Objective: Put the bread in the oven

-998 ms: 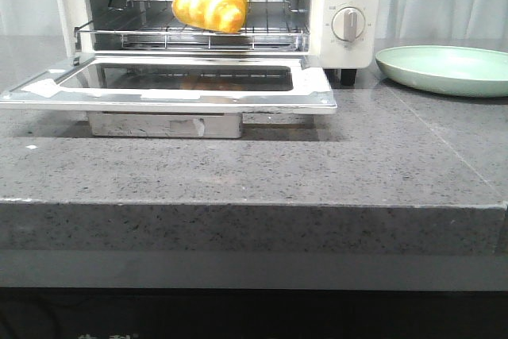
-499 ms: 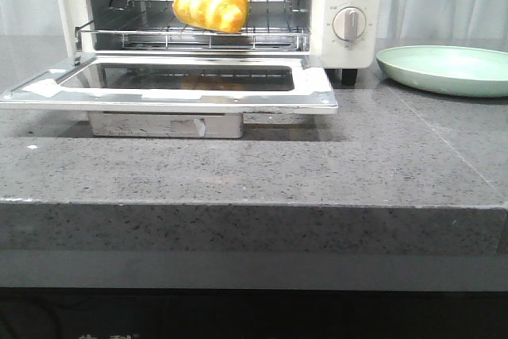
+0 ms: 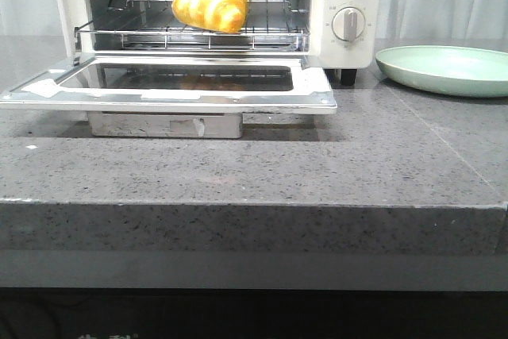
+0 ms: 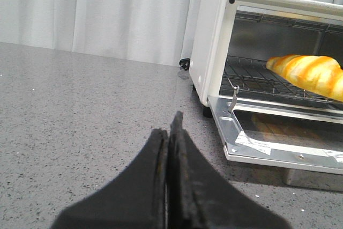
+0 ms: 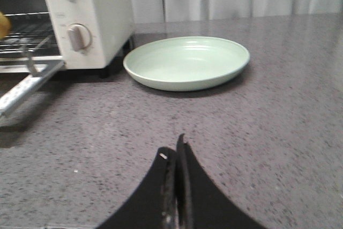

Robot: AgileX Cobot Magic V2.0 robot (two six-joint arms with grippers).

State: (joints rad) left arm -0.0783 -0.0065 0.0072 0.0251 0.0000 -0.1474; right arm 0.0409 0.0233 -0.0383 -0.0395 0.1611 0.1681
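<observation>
Closest in, the grey speckled stone bench point(image 3: 254, 172) is lying bare along its front edge; neither arm is showing in the front view. The wrist views are showing each gripper low over the bench. The left gripper point(image 4: 169, 132) is sitting w/ its black fingers pressed together, holding nothing, off to the left of the oven. The right gripper point(image 5: 174, 151) is likewise pinched tight w/ nothing between the fingers, hanging over bare bench near the plate.

Further back, the oven door point(image 3: 171, 85) is hanging dropped down flat, glass window facing up, its outer edge sitting on a small metal block point(image 3: 165, 124) that is resting on the bench. To the right, a pale green round plate point(image 3: 444, 69) is sitting on the bench just beside the oven, apart from it, w/ nothing on it.

Behind the door, the cream-white toaster oven point(image 3: 345, 5) is standing open, round knobs point(image 3: 348, 24) on its right panel. The wire rack point(image 3: 194, 29) is sitting inside the cavity, and the bread point(image 3: 210, 3), glossy golden-yellow w/ orange-brown stripes, is resting on the rack, roughly mid-width, a bit to the right. In the left wrist view the same bread point(image 4: 311, 74) is showing on the rack inside the cavity. White curtains point(image 4: 107, 14) are hanging at the very back.
</observation>
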